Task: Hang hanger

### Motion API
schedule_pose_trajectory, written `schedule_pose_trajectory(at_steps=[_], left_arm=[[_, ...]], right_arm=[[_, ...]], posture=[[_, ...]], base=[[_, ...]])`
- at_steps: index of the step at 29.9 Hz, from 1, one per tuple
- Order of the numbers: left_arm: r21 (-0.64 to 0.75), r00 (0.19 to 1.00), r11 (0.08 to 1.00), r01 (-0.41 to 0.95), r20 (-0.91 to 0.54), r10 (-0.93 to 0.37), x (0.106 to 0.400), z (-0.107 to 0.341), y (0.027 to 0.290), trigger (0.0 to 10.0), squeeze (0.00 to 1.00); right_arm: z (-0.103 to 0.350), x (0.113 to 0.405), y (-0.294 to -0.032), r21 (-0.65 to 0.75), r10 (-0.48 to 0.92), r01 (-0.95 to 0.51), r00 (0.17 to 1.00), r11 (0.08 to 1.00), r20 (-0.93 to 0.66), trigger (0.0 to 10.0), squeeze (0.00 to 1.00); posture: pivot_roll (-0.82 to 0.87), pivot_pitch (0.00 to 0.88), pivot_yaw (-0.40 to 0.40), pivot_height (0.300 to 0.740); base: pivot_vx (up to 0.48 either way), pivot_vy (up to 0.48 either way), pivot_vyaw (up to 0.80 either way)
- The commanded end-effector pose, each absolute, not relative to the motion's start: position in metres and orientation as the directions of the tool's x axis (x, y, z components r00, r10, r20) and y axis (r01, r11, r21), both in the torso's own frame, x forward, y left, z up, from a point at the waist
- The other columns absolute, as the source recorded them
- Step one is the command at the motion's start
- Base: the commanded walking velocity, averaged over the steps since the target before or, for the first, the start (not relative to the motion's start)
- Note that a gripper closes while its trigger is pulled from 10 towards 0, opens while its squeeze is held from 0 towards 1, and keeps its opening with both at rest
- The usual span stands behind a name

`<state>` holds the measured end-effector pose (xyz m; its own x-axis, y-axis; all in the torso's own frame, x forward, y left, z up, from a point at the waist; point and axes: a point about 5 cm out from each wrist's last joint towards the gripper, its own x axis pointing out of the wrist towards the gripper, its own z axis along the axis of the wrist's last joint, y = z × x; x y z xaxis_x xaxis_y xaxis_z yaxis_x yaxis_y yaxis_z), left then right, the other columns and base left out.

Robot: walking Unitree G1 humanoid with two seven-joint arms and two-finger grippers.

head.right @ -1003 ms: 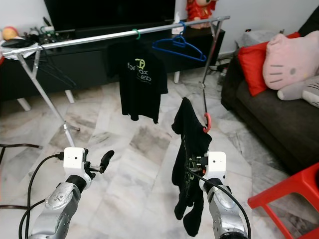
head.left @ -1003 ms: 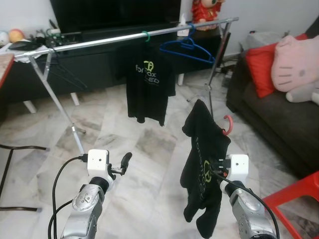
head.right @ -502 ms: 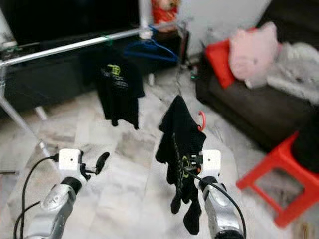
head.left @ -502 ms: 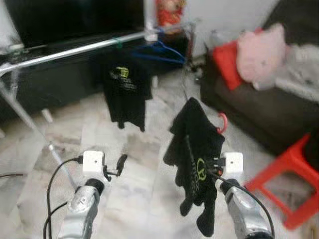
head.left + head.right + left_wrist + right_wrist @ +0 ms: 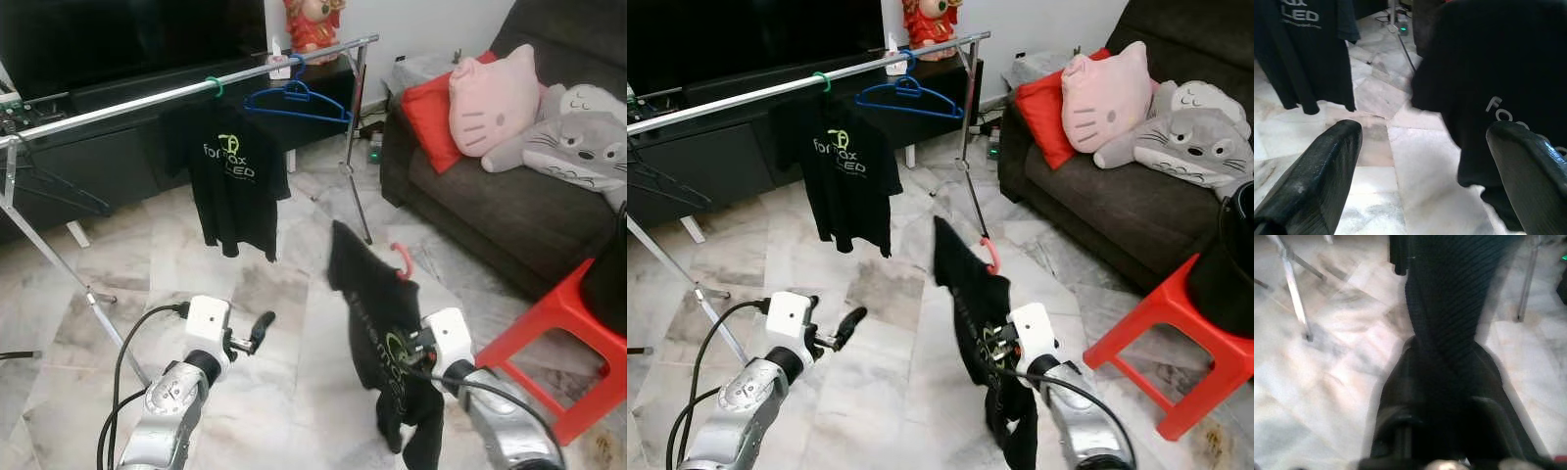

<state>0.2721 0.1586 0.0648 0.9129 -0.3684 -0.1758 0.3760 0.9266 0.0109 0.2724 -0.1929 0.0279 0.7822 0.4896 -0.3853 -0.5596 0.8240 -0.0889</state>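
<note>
Compared with one second ago, the right gripper (image 5: 416,345) carries the black shirt (image 5: 377,323) tilted over toward the robot's left, where it previously hung more upright; the camera has also turned, bringing the sofa (image 5: 490,186) and the red stool (image 5: 563,333) further into view. The shirt sits on a red hanger (image 5: 403,259) whose hook shows above the collar. In the right wrist view the fingers (image 5: 1400,382) are closed around the bunched dark fabric, clamping the garment.

The left gripper (image 5: 261,327) is held in front of the body with its two fingers (image 5: 1322,171) spread wide apart and nothing between them.

The clothes rail (image 5: 176,93) stands well apart from the held shirt, across the marble floor (image 5: 274,284). On it hang a second black shirt (image 5: 233,181) on a green hook and, beside it toward the rail's right end, a bare blue hanger (image 5: 297,100). A pink cushion (image 5: 492,93) and a grey plush (image 5: 578,147) rest on the sofa.
</note>
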Motion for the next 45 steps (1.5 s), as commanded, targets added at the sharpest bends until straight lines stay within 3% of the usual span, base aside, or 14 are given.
schedule_pose_trajectory(at_steps=[1, 9, 14, 20, 25, 30, 34, 45], left_arm=[[0.039, 0.860, 0.879, 0.475, -0.234, -0.454, 0.269, 0.061, 0.159, 10.0, 0.00], [0.062, 0.680, 0.712, 0.699, -0.367, -0.635, 0.258, 0.059, 0.169, 10.0, 0.00], [0.049, 0.568, 0.612, 0.789, -0.437, -0.698, 0.250, 0.060, 0.171, 10.0, 0.00], [-0.040, 0.397, 0.486, 0.873, -0.520, -0.756, 0.234, 0.056, 0.175, 10.0, 0.00], [-0.021, 0.413, 0.502, 0.865, -0.538, -0.734, 0.240, 0.048, 0.171, 10.0, 0.00], [0.051, 0.530, 0.592, 0.804, -0.510, -0.677, 0.258, 0.046, 0.167, 10.0, 0.00], [0.049, 0.565, 0.623, 0.781, -0.482, -0.670, 0.266, 0.048, 0.166, 10.0, 0.00], [-0.047, 0.419, 0.515, 0.856, -0.523, -0.743, 0.253, 0.041, 0.161, 10.0, 0.00]], right_arm=[[0.041, 0.269, -0.198, -0.148, 0.607, -0.705, 0.683, 0.694, -0.407, 10.0, 0.00], [0.062, 0.250, -0.235, -0.083, 0.730, -0.917, 0.364, 0.391, -0.579, 10.0, 0.00], [0.071, 0.258, -0.257, -0.091, 0.682, -0.924, 0.338, 0.371, -0.648, 10.0, 0.00], [0.089, 0.263, -0.260, -0.074, 0.707, -0.947, 0.283, 0.311, -0.648, 10.0, 0.00], [0.103, 0.262, -0.241, -0.039, 0.787, -0.977, 0.194, 0.211, -0.586, 10.0, 0.00], [0.108, 0.259, -0.234, -0.012, 0.816, -0.990, 0.125, 0.143, -0.565, 10.0, 0.00], [0.108, 0.257, -0.236, 0.006, 0.812, -0.993, 0.095, 0.120, -0.575, 10.0, 0.00], [0.112, 0.257, -0.238, 0.016, 0.809, -0.992, 0.092, 0.124, -0.580, 10.0, 0.00]], posture=[[-0.04, 0.000, 0.013, 0.740], [-0.05, 0.000, 0.010, 0.740], [-0.04, 0.000, 0.003, 0.740], [-0.04, 0.000, -0.003, 0.740], [-0.04, 0.000, -0.006, 0.740], [-0.05, 0.000, -0.006, 0.740], [-0.05, 0.000, -0.007, 0.740], [-0.06, 0.000, -0.012, 0.740]], base=[[0.000, 0.000, 0.00], [0.000, 0.000, 0.00], [0.000, 0.000, 0.00], [0.000, 0.000, 0.00], [0.000, 0.000, 0.00], [0.000, 0.000, 0.00], [0.000, 0.000, 0.00], [0.000, 0.000, 0.00]])
